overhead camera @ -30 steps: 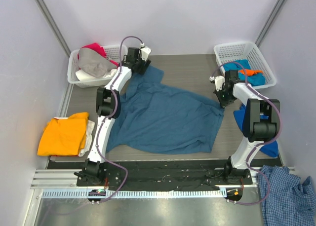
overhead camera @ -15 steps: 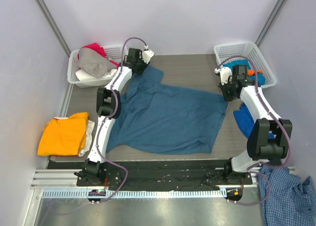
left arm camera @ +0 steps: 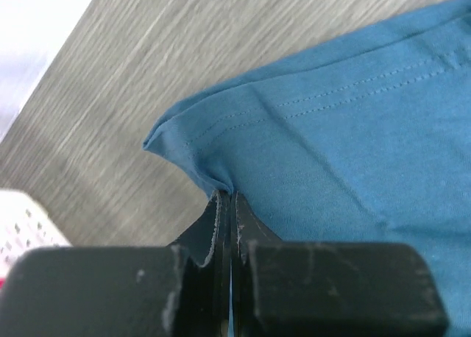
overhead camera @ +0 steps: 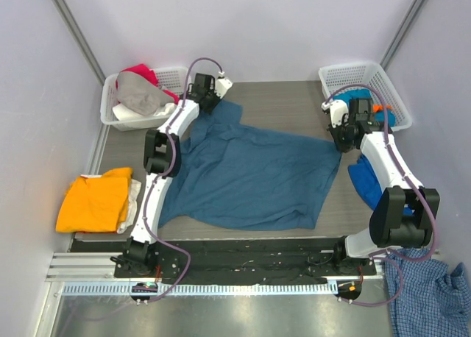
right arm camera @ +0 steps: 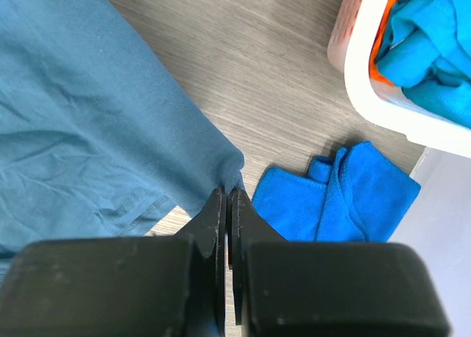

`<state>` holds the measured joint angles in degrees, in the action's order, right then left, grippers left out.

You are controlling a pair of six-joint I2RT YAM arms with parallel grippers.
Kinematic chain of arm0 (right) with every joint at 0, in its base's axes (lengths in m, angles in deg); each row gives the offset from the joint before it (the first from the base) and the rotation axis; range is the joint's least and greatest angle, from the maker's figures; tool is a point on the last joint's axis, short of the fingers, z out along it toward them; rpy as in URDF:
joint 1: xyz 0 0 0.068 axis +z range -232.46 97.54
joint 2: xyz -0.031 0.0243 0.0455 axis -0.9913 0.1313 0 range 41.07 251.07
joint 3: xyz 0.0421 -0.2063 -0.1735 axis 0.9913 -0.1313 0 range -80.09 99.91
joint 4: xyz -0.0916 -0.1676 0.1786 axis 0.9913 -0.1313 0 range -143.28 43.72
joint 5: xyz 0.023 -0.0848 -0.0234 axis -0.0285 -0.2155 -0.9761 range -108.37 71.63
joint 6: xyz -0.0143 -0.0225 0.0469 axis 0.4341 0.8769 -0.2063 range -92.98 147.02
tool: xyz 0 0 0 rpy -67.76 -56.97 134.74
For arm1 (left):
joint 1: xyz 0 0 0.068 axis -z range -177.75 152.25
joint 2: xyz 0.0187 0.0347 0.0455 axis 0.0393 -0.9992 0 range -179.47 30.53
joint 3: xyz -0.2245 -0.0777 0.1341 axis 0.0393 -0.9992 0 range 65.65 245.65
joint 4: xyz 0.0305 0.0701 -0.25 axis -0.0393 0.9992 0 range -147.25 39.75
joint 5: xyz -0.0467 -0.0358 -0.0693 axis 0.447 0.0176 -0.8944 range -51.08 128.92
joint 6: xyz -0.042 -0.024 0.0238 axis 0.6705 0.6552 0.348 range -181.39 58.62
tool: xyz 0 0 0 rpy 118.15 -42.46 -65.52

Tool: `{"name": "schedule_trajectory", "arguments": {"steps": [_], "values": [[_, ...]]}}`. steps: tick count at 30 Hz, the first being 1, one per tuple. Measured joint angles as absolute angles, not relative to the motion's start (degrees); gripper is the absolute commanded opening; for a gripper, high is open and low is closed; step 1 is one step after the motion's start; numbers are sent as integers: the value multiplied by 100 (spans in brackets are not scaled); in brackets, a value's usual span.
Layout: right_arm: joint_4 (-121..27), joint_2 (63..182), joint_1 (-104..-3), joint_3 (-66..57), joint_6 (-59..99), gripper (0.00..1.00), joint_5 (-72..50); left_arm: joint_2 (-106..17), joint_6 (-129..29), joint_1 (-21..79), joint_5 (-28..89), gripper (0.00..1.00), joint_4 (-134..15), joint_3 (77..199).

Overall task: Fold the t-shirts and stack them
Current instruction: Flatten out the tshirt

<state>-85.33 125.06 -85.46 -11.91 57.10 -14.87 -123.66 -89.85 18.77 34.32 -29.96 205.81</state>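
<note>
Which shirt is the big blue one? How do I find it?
Look at the grey wood-grain table. The large dark teal-blue t-shirt lies spread across its middle. It is darker and far bigger than the folded bright orange t-shirt at the left edge and the small bright blue cloth at the right.

Big teal-blue tee point(overhead camera: 250, 175) lies spread open across mid table, rumpled, not folded; my left pincer point(left arm camera: 227, 197) pinches its far-left hemmed corner, my right pincer point(right arm camera: 225, 193) its right corner. Orange tee point(overhead camera: 94, 201) folded at left edge. Red tee point(overhead camera: 140, 73) and grey tee point(overhead camera: 140, 94) heaped in left basket point(overhead camera: 110, 116), turquoise tee point(right arm camera: 434, 65) bunched in right basket point(right arm camera: 383, 109)
</note>
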Motion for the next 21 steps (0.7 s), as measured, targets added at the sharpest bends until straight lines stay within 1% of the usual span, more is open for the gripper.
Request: {"name": "schedule_trajectory", "arguments": {"steps": [5, 11, 16, 21], "values": [[-8511, 12506, -8546, -1228, 5708, 1, -1624, -12053, -8955, 1942, 3773, 0, -2823, 20401], [-8491, 12692, -8544, -968, 5641, 1, -1681, -11212, -8846, 1990, 4158, 0, -2736, 20194], [-8537, 13164, -8544, -80, 5531, 1, -1703, -10294, -8776, 2001, 4488, 0, -2738, 20104], [-8725, 13671, -8531, 1279, 5444, 1, -1948, -9457, -8725, 2021, 4820, 0, -2705, 19894]]}}
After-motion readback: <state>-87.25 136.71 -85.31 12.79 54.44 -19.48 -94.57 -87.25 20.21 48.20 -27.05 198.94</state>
